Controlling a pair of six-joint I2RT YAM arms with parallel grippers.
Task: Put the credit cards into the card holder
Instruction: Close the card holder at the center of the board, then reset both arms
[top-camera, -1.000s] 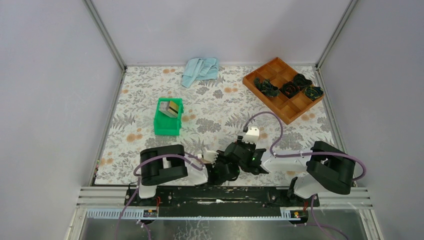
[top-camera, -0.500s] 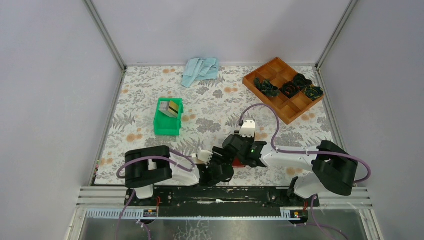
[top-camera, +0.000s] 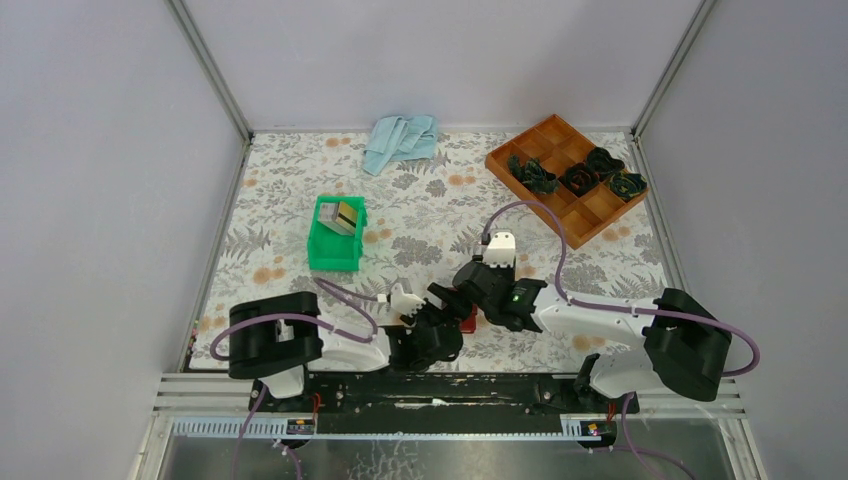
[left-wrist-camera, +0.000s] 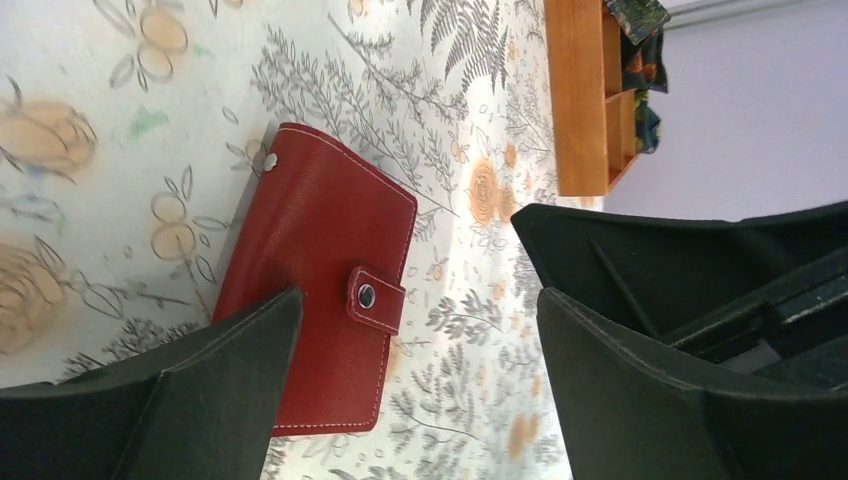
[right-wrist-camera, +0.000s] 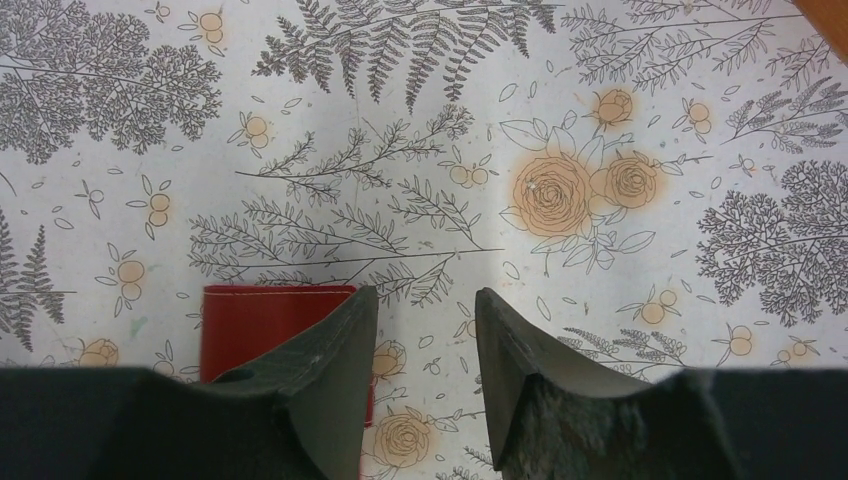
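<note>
The card holder (left-wrist-camera: 320, 250), a dark red case, lies flat on the flowered table with its snap tab fastened. My left gripper (left-wrist-camera: 417, 300) is open wide just above it, the holder's near end under the left finger and nothing gripped. My right gripper (right-wrist-camera: 425, 295) is open too, with bare table between the fingers and the card holder (right-wrist-camera: 262, 318) beside and under its left finger. From above, both grippers meet near the front edge, left gripper (top-camera: 425, 300) and right gripper (top-camera: 457, 293), over a sliver of the card holder (top-camera: 468, 321). Gold credit cards (top-camera: 345, 214) stand in the green bin (top-camera: 332, 250).
An orange compartment tray (top-camera: 578, 222) with dark bundles sits at the back right, its edge in the left wrist view as well (left-wrist-camera: 575, 100). A light blue cloth (top-camera: 400, 140) lies at the back centre. Grey walls close in the table on three sides.
My left gripper has opened from nearly shut to wide, and its arm has swung left. The right arm has risen a little. A bit of the red holder now shows between the grippers.
</note>
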